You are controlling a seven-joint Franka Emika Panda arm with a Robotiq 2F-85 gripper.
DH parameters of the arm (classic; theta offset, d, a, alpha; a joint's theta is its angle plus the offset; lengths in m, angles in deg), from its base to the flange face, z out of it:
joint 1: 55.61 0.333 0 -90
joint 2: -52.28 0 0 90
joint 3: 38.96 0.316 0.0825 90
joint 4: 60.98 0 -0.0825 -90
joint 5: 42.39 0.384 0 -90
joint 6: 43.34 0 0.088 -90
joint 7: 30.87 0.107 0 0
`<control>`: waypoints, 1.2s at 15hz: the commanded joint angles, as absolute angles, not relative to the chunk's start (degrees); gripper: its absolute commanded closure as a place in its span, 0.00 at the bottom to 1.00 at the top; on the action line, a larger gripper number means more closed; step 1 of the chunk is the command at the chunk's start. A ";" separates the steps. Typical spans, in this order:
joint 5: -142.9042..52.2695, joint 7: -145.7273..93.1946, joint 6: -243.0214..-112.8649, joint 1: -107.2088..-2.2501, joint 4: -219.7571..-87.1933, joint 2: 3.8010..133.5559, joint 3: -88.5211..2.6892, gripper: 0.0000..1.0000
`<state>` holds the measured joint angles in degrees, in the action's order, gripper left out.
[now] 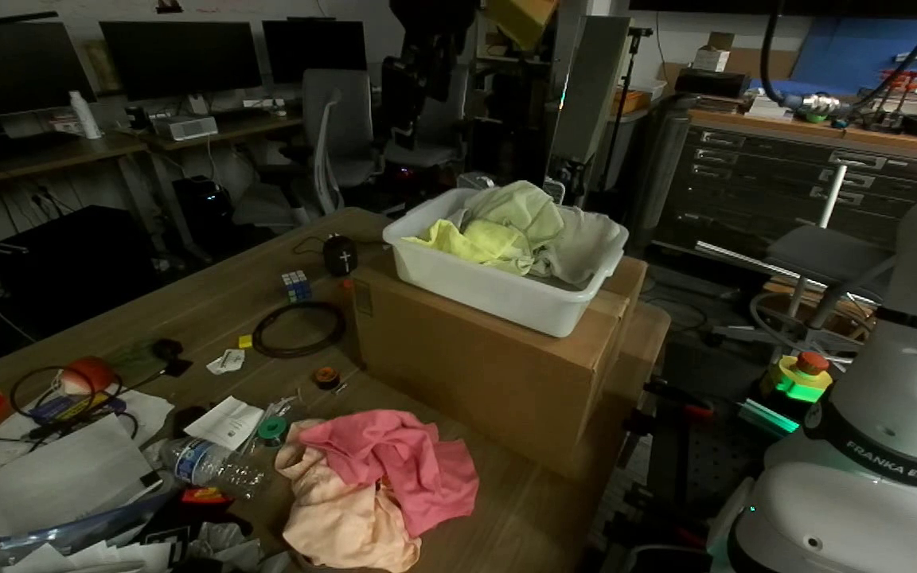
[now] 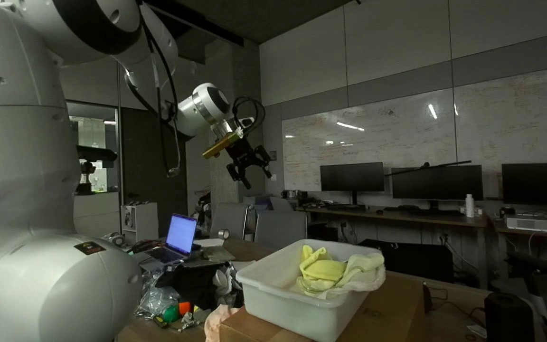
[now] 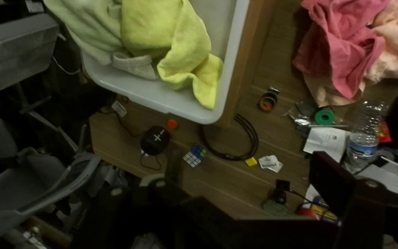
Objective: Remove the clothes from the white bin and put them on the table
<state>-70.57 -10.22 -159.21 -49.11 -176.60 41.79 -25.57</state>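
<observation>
The white bin (image 1: 490, 301) rests upright on a cardboard box. Inside lie a bright yellow garment (image 3: 150, 24), a pale green one (image 1: 534, 208) and a whitish one (image 1: 590, 239), bunched toward one end. On the table (image 1: 518, 517), a pink garment (image 1: 403, 469) overlaps a cream one (image 1: 347, 529); the wrist view shows this pile at its upper right. My gripper (image 2: 258, 180) hangs in the air, well above bin and table. Its fingers (image 3: 330, 176) are spread wide in the wrist view, with nothing between them, so it is open. It touches no cloth.
The big cardboard box (image 1: 466, 382) raises the bin above the tabletop. Beside it lie a coiled cable (image 3: 254, 138), a puzzle cube (image 1: 297, 286) and a round black speaker (image 1: 340, 255). A plastic bottle (image 1: 216, 469) and papers (image 1: 52, 469) crowd the table near the pile.
</observation>
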 commanded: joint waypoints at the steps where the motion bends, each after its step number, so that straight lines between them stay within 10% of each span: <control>1: -69.87 -7.60 -157.78 -51.33 -181.05 38.69 -28.32 0.00; 18: -47.52 -34.98 -175.35 -55.94 -191.29 44.65 -41.72 0.00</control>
